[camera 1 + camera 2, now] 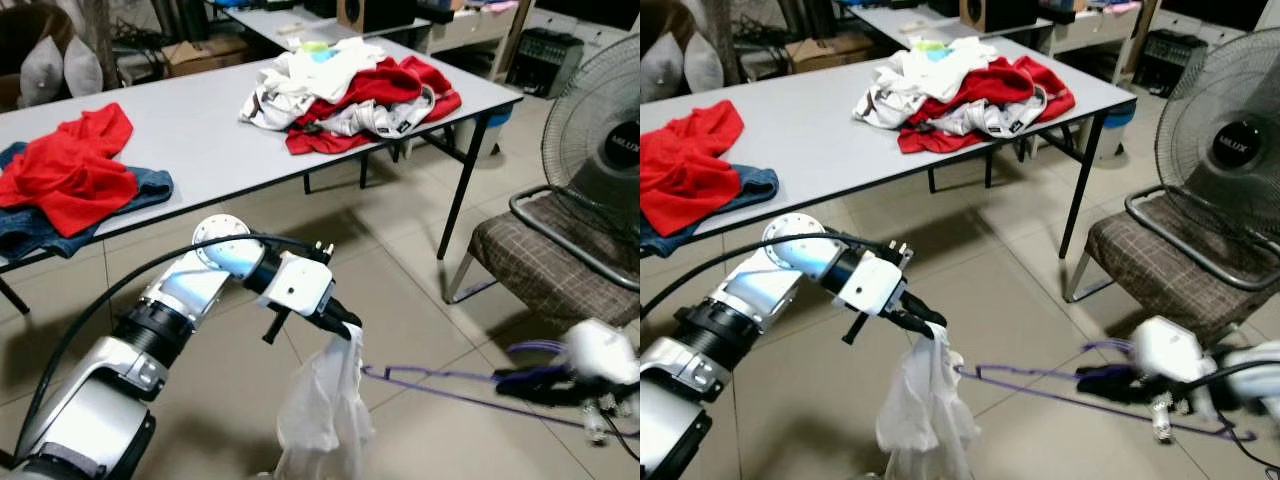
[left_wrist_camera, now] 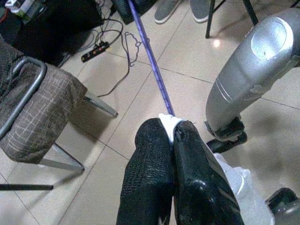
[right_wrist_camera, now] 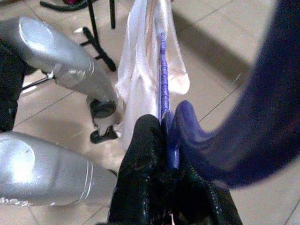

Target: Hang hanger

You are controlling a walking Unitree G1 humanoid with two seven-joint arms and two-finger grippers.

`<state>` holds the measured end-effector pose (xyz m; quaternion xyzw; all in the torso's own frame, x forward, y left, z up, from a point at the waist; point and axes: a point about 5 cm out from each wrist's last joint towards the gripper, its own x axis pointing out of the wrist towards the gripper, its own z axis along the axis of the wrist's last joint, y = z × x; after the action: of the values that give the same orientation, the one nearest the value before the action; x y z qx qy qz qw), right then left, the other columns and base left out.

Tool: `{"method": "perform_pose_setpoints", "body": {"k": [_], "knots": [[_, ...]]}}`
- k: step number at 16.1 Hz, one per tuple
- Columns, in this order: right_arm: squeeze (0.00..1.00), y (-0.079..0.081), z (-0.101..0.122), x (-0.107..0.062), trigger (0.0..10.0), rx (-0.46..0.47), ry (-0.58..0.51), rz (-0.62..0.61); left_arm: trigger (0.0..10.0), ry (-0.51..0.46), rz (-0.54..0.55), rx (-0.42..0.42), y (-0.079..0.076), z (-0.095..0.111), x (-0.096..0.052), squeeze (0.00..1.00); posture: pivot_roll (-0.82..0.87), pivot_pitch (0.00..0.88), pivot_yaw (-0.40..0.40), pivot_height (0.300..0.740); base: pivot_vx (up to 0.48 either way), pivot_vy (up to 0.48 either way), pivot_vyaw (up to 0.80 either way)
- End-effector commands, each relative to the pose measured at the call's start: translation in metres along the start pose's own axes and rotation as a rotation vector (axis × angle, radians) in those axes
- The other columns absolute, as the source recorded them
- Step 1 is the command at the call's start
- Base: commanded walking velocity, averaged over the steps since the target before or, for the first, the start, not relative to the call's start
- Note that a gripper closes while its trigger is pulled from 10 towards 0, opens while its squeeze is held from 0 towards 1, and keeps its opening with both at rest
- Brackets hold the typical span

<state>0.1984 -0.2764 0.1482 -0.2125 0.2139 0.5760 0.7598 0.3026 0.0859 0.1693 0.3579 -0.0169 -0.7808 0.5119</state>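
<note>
Your left gripper (image 1: pixel 352 329) has its fingers (image 2: pixel 154 154) closed on a white garment (image 1: pixel 325 410) hanging below them. Your right gripper (image 1: pixel 1090 381) has its fingers closed on the purple hanger (image 1: pixel 1040 385), which spans between both grippers above the floor (image 1: pixel 420 300).

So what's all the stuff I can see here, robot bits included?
Hanger: one, purple, held level above the floor in the right hand.
White garment: one, dangling from the left hand.
Table: one, grey, behind the robot's arms.
Clothes pile: one, red and white, right end of table.
Red cloth: one, on blue jeans, left end of table.
Chair: one, brown checked, right.
Fan: one, black, on chair.
Left hand: shut on garment.
Right hand: shut on hanger.
</note>
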Motion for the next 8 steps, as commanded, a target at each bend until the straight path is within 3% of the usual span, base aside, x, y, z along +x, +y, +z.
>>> {"method": "perform_pose_setpoints", "body": {"k": [1, 8], "knots": [[0.0, -0.0023, 0.0076, -0.0014, 10.0, -0.018, -0.02, 0.002, 10.0, -0.015, 0.029, 0.035, 0.0086, 0.009, -0.0049, 0.0, -0.11, 0.002, 0.05, 0.74, 0.0, 0.0, 0.0], [0.0, -0.0094, 0.0096, -0.0022, 10.0, -0.008, -0.012, -0.029, 10.0, -0.05, 0.016, 0.07, 0.0123, 0.0178, -0.0013, 0.0, -0.11, 0.0, 0.044, 0.74, 0.0, 0.0, 0.0]]}}
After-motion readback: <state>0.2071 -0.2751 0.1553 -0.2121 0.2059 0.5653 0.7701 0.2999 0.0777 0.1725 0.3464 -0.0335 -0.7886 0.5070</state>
